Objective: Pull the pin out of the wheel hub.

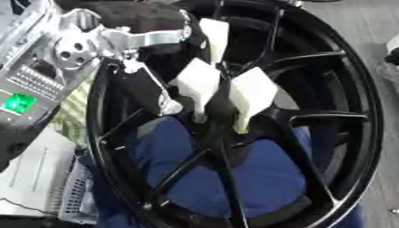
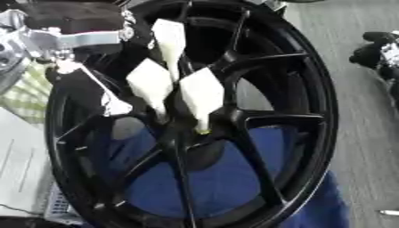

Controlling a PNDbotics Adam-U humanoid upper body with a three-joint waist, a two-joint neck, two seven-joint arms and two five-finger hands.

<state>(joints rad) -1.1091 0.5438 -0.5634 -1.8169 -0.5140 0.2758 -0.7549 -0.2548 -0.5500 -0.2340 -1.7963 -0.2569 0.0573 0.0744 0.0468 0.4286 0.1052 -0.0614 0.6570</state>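
Note:
A large black wheel hub (image 1: 355, 111) lies flat and fills both views, its spokes meeting at the centre (image 1: 218, 133). My left arm comes in from the upper left with silver joints, and my left hand (image 1: 199, 82) reaches into the rim. Three white block-headed pins stand at the hub centre. They are mostly in plain view. My right hand shows at the right edge.
Blue fabric (image 1: 265, 173) lies under the lower spokes. Left of the wheel are a white box (image 1: 35, 173), a mesh basket (image 1: 74, 196) and striped cloth (image 1: 74, 111).

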